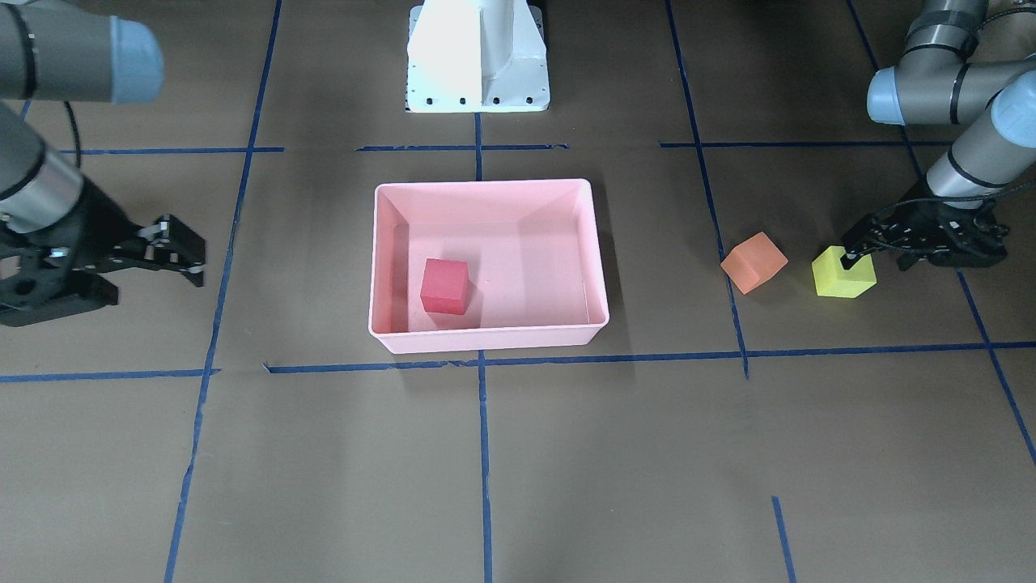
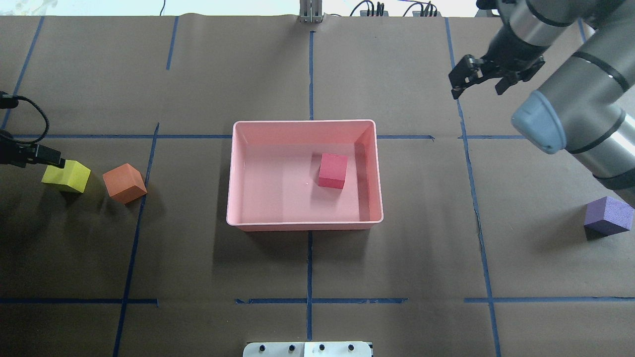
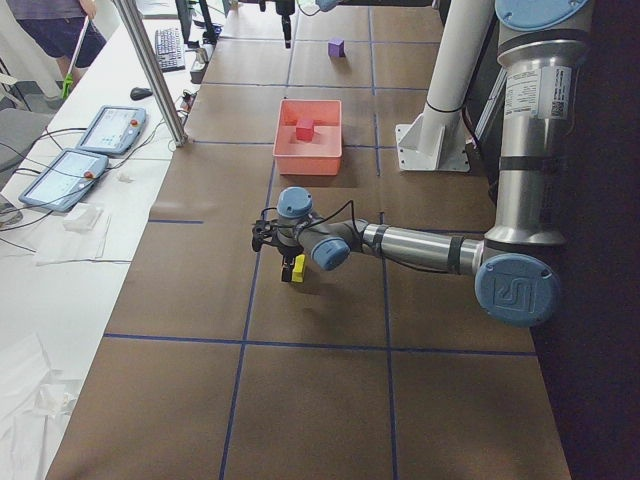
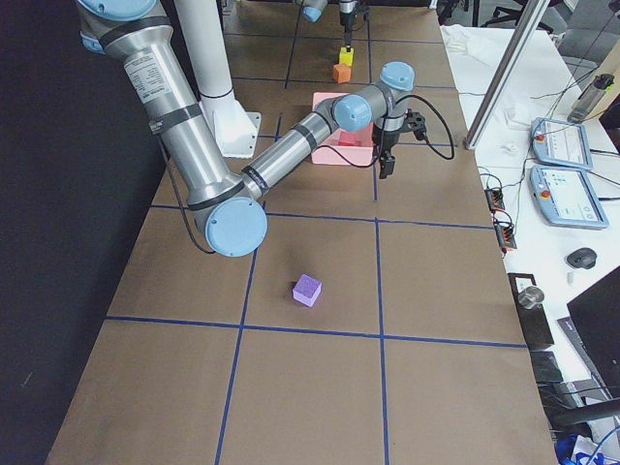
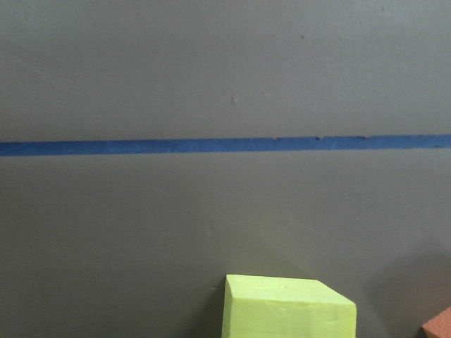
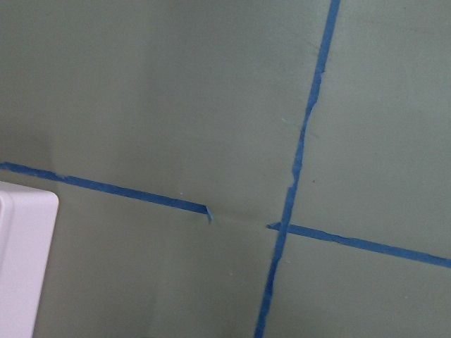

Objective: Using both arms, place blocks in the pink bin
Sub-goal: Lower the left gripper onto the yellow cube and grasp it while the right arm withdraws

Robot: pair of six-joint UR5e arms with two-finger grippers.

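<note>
The pink bin (image 2: 303, 225) sits mid-frame in the overhead view, squarely between the two arms, probably so that either can reach it. The red block (image 2: 332, 170) already lies on its floor, toward the right wall. At that view's left edge the yellow block (image 2: 66, 176) and orange block (image 2: 124, 183) stand near each other, not touching, on the desk (image 2: 198, 272). The purple block (image 2: 607, 214) rests alone at the right edge. The left gripper (image 1: 859, 245) is at the yellow block with one dark fingertip on its top edge, apparently lined up to take it; it is open, not clamped on the block. The right gripper (image 2: 476, 91) hovers at the upper right with its fingers apart and empty, well away from bin and purple block, which looks like its likely pick. Blocks and bin carry no writing. In the exterior left view the left arm (image 3: 420, 245) bears a white label (image 3: 530, 90) too small to read and an emblem on a blue joint cap (image 3: 515, 290).
</note>
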